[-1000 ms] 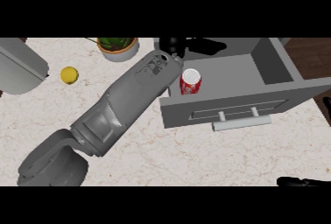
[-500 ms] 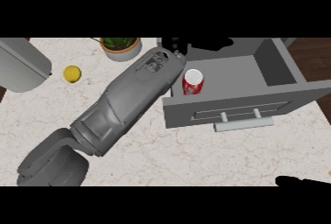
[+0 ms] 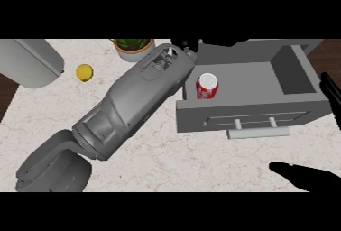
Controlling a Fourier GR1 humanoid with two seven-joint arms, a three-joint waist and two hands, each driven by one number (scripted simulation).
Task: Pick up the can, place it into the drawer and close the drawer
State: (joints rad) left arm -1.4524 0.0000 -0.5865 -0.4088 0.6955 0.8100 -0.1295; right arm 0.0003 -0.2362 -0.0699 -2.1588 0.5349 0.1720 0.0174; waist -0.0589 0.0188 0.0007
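The red can [image 3: 207,85] stands upright inside the open grey drawer [image 3: 293,79], near its left wall, with its white top showing. My left forearm runs from the lower left up to the drawer's far left corner. There the left hand [image 3: 184,45] shows only in part at the view's top edge, above the can and not touching it. My right hand [image 3: 307,177] shows at the lower right corner, in front of the drawer and apart from it, with straight fingers [image 3: 331,90] along the right edge.
The drawer's front carries a pale bar handle [image 3: 258,132] facing me. A potted plant [image 3: 133,47] stands at the back, a yellow lemon [image 3: 84,72] to its left, and a grey rounded appliance [image 3: 30,63] at the far left. Marble counter [image 3: 200,158] stretches before the drawer.
My right hand has come up further into view at the lower right, and its fingers now show along the right edge. The can and left forearm have barely shifted.
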